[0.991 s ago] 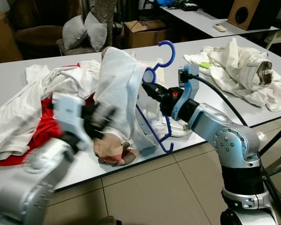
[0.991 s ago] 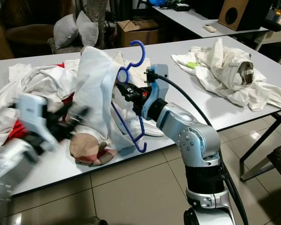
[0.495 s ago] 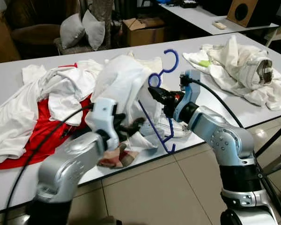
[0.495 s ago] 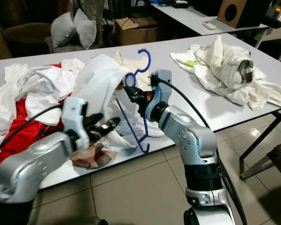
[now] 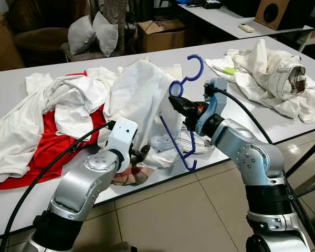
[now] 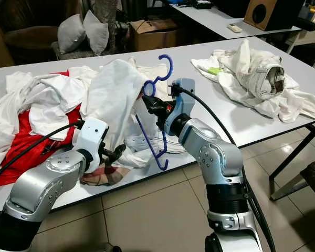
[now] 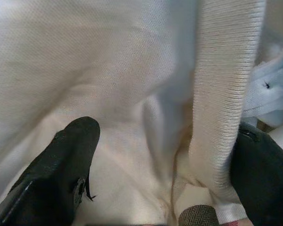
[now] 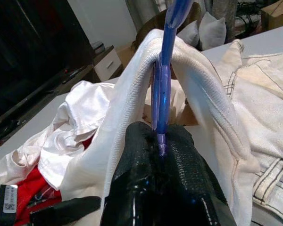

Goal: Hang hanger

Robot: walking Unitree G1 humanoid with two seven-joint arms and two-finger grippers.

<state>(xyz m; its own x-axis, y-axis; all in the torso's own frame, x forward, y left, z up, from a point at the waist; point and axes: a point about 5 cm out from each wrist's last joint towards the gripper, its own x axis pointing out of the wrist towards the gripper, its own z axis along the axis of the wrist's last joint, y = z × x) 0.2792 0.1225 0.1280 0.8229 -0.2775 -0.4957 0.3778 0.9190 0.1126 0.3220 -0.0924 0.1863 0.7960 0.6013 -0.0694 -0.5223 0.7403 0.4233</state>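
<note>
The right gripper point(image 5: 174, 101) has its jaws clamped on the blue hanger point(image 5: 181, 121), holding it upright above the worktop point(image 5: 241, 107), a white shirt point(image 5: 139, 100) draped over it. The left gripper point(image 5: 142, 154) sits at the shirt's lower edge, jaws spread with a ribbed fold point(image 7: 226, 94) between them, near the worktop's front edge.

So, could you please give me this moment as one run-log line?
right gripper: shut on blue hanger | left gripper: open at white garment hem | table
</note>
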